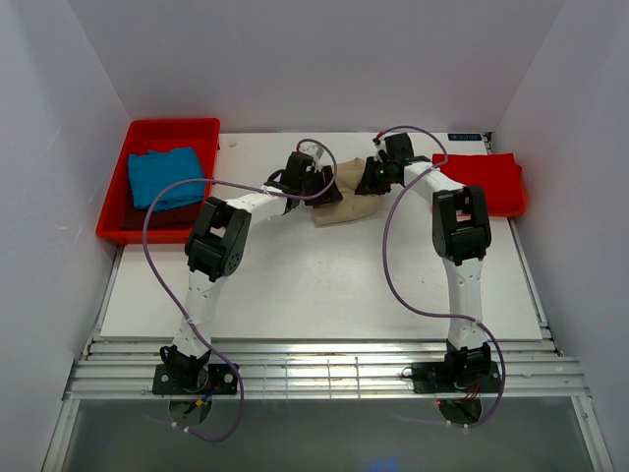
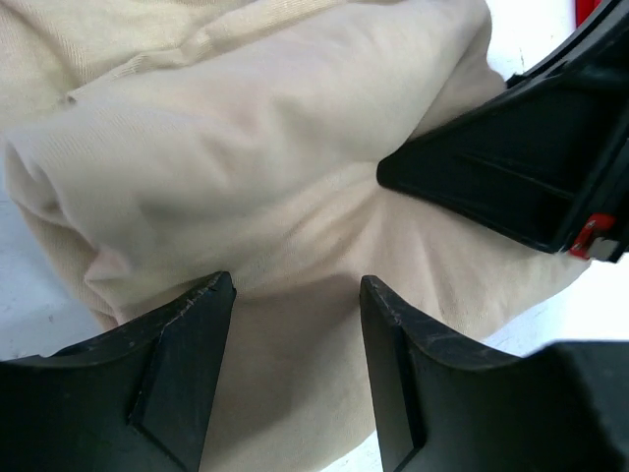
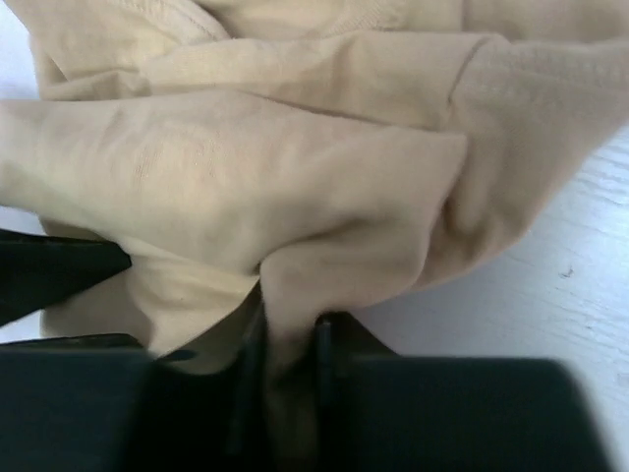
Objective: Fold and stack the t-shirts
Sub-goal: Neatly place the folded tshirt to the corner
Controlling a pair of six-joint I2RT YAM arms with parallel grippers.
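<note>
Nearest of all, the left arm's base [image 1: 195,379] and the right arm's base [image 1: 457,374] stand on the near side of the table [image 1: 324,285], well short of the tan-beige t-shirt [image 1: 352,204]. That shirt lies crumpled in a loose heap at the far side, about midway across. Far to the left of the tan-beige t-shirt, a red tray [image 1: 110,221] holds the blue t-shirt [image 1: 165,177], folded. The left gripper [image 1: 324,189] sits at the tan shirt's left edge. It is released, and its fingers [image 2: 187,344] stand apart with cloth showing in the gap. The right gripper [image 1: 371,177] sits at the shirt's upper right, clenched on a raised fold of the tan cloth. Further right and apart from the tan shirt, the red t-shirt [image 1: 480,179] lies flat and folded.
</note>
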